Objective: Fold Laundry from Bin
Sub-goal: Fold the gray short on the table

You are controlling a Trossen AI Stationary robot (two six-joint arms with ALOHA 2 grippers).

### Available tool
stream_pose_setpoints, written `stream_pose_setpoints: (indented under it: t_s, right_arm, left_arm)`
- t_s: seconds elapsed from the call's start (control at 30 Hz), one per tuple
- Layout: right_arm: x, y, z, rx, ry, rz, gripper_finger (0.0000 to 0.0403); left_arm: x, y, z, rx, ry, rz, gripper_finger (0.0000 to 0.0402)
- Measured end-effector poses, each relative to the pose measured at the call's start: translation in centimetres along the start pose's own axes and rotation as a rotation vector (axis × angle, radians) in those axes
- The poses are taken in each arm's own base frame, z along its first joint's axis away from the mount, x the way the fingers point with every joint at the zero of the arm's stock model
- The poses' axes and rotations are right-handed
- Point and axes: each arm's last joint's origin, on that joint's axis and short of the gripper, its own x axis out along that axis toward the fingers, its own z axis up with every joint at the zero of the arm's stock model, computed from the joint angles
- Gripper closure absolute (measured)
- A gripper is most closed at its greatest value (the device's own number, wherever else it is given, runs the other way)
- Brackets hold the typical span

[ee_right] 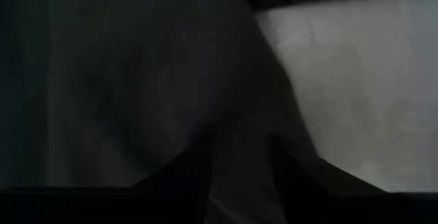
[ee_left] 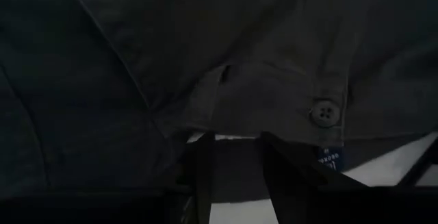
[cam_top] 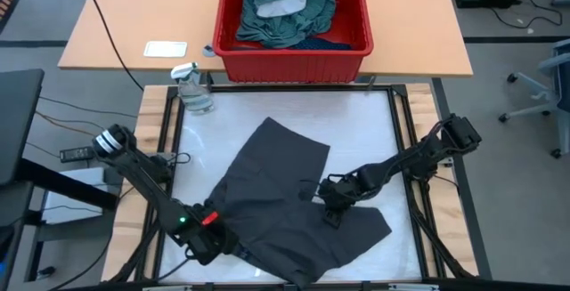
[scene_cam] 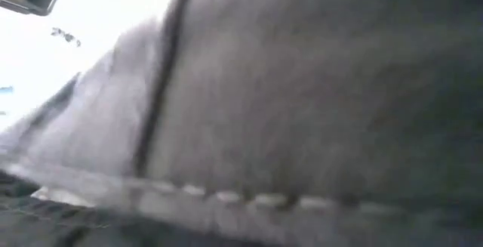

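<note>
While both, left claw (cam_top: 216, 238), right claw (cam_top: 328, 204), show above grey garment, grips unclear.

Even overhead light falls on the table (cam_top: 374, 140) in the high view, its white surface bright and nearly shadowless under the dark grey garment (cam_top: 285, 198). The low view is almost filled by that cloth (scene_cam: 302, 88), pressed close and badly blurred, with blown-out white glare behind it at one upper corner. Both wrist views are very dim: folds of fabric (ee_left: 137, 59) sit in deep shadow, and only pale slivers of table (ee_right: 369, 94) catch light.
</note>
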Motion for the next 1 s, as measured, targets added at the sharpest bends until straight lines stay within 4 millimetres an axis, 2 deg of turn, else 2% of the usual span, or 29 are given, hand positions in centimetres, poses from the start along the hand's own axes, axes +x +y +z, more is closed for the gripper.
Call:
stream_pose_setpoints:
  t_s: [0.13,0.23,0.37,0.57,0.7,0.83,1.0]
  right_arm:
    - [-0.5,0.7,0.6,-0.223,-0.014,0.018,0.025]
    - [-0.9,1.1,0.7,-0.399,-0.011,0.015,0.025]
    - [-0.9,0.6,0.6,-0.501,0.006,-0.047,0.025]
    - [0.1,-1.8,0.5,-0.37,0.016,-0.042,0.025]
    - [0.7,-2.5,-0.4,-0.303,0.042,-0.036,0.025]
    - [1.1,-2.4,-1.1,-0.25,0.023,-0.02,0.025]
    - [1.2,-0.9,-1.4,-0.231,0.03,0.134,0.025]
  left_arm:
    - [-0.5,-0.8,0.1,0.033,0.004,-0.04,0.0279]
    - [-0.9,-2.0,0.1,0.033,0.004,-0.135,0.0279]
    - [-1.2,-3.4,0.6,-0.03,-0.109,-0.264,0.0279]
    - [0.9,-4.8,3.8,-0.151,-0.247,-0.307,0.0279]
    - [2.5,-6.6,4.8,-0.179,-0.275,-0.415,0.0279]
    - [4.3,-7.3,4.3,-0.214,-0.27,-0.454,0.0279]
    - [5.8,-7.1,2.0,-0.247,-0.189,-0.428,0.0279]
